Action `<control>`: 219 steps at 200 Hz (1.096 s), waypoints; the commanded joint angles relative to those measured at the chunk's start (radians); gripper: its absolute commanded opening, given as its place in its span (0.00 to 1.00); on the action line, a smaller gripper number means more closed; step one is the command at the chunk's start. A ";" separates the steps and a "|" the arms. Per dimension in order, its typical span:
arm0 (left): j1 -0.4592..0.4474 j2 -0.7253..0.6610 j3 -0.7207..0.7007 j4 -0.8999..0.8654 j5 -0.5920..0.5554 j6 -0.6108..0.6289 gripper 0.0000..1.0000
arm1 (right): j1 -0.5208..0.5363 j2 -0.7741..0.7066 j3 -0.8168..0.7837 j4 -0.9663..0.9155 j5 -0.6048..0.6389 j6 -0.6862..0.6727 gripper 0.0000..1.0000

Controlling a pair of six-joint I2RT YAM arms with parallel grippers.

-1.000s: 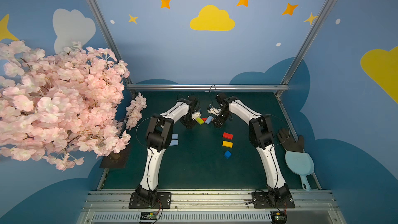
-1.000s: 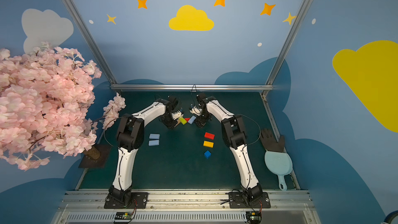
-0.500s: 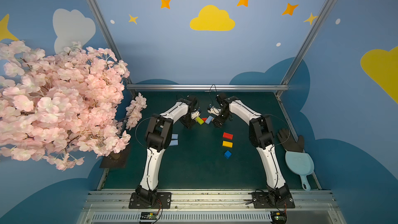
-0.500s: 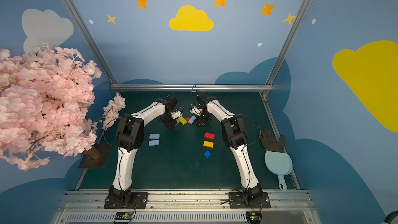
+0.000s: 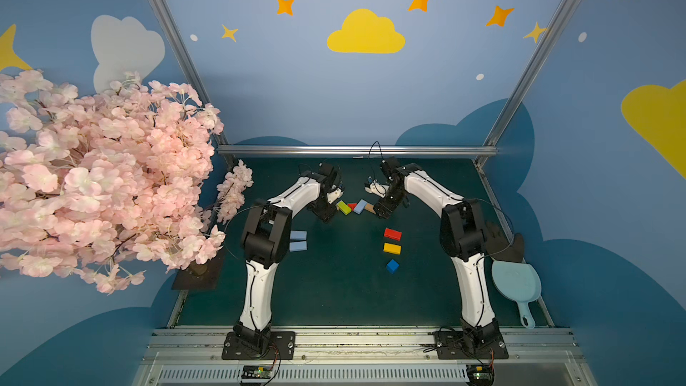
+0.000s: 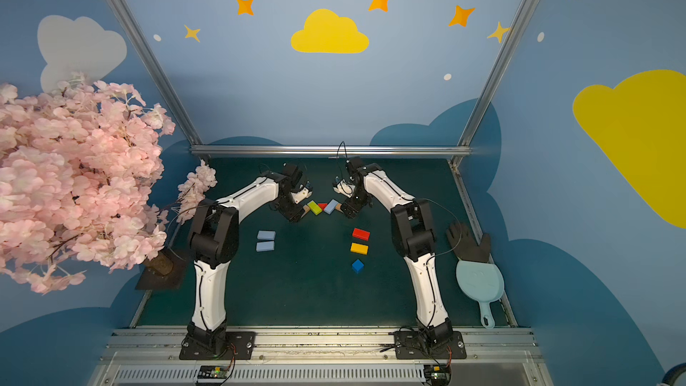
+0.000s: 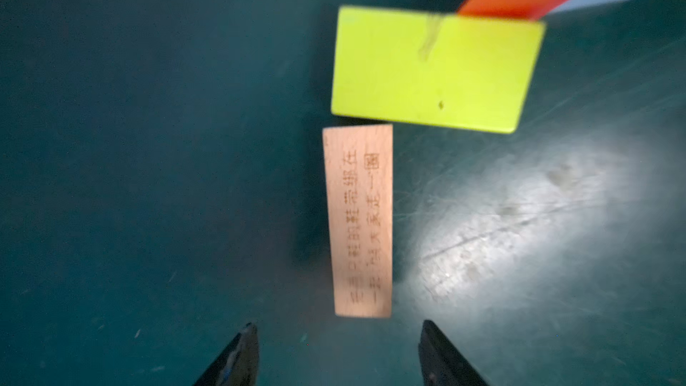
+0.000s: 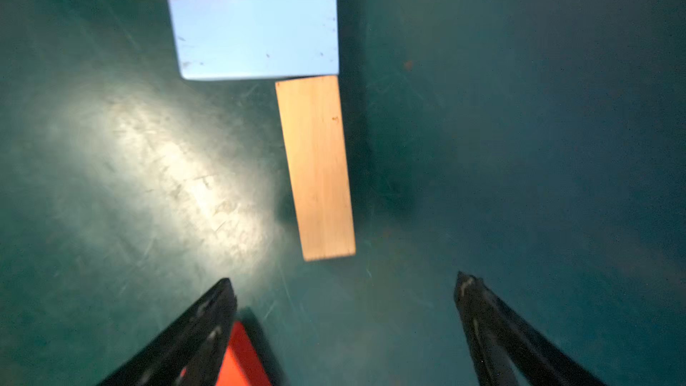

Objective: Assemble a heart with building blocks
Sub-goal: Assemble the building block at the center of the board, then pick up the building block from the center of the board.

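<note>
On the green mat, a lime green block (image 5: 343, 207), the red triangle (image 5: 352, 205) and a light blue block (image 5: 360, 206) form the top of the heart. A tan bar (image 7: 358, 220) runs from the lime block's end, and another tan bar (image 8: 315, 168) from the light blue block (image 8: 256, 33). My left gripper (image 7: 337, 332) is open just short of its tan bar. My right gripper (image 8: 344, 280) is open wide, also short of its bar. Two light blue bars (image 5: 298, 240), a red bar (image 5: 392, 233), a yellow bar (image 5: 392, 248) and the dark blue cube (image 5: 392, 266) lie loose.
A pink blossom tree (image 5: 92, 180) overhangs the left side on a dark base (image 5: 196, 272). A black glove (image 5: 501, 239) and a light blue dustpan (image 5: 516, 284) lie at the right edge. A metal rail (image 5: 356, 150) bounds the back.
My left gripper has opened, and its tan bar now lies free on the mat. The right gripper stays open, and both arms have drawn back outward.
</note>
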 commanded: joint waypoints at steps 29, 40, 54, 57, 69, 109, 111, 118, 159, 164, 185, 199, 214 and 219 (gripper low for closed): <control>0.064 -0.223 -0.039 -0.065 0.036 -0.375 0.73 | -0.058 -0.290 -0.189 -0.002 -0.120 0.039 0.89; 0.076 -0.242 -0.079 -0.076 0.055 -0.496 0.75 | -0.061 -0.316 -0.262 0.031 -0.119 0.030 0.74; 0.084 -0.257 -0.133 -0.081 0.099 -0.632 0.75 | -0.058 -0.332 -0.329 0.072 -0.084 0.011 0.39; 0.086 -0.258 -0.146 -0.081 0.101 -0.658 0.75 | -0.058 -0.332 -0.336 0.076 -0.074 0.010 0.37; 0.087 -0.270 -0.197 -0.073 0.105 -0.760 0.74 | -0.051 -0.321 -0.345 0.073 -0.039 0.004 0.46; 0.113 -0.265 -0.293 -0.045 0.118 -0.953 0.71 | -0.032 -0.268 -0.365 0.078 -0.006 0.002 0.57; 0.115 -0.265 -0.297 -0.045 0.117 -0.958 0.71 | -0.032 -0.267 -0.366 0.079 -0.005 0.001 0.57; 0.120 -0.266 -0.307 -0.046 0.109 -0.979 0.70 | -0.027 -0.258 -0.371 0.082 0.001 -0.002 0.57; 0.159 -0.263 -0.369 -0.020 0.103 -1.068 0.69 | -0.016 -0.223 -0.392 0.104 0.019 -0.004 0.57; 0.167 -0.260 -0.378 -0.012 0.113 -1.083 0.69 | -0.016 -0.218 -0.392 0.104 0.022 -0.003 0.57; 0.188 -0.247 -0.409 0.025 0.155 -1.145 0.68 | -0.013 -0.200 -0.379 0.106 0.034 -0.008 0.57; 0.188 -0.237 -0.409 0.037 0.161 -1.173 0.67 | -0.013 -0.194 -0.372 0.105 0.038 -0.014 0.57; 0.189 -0.225 -0.402 0.041 0.158 -1.197 0.67 | -0.013 -0.188 -0.370 0.102 0.041 -0.019 0.57; 0.188 -0.220 -0.399 0.041 0.155 -1.204 0.66 | -0.014 -0.187 -0.370 0.100 0.042 -0.022 0.57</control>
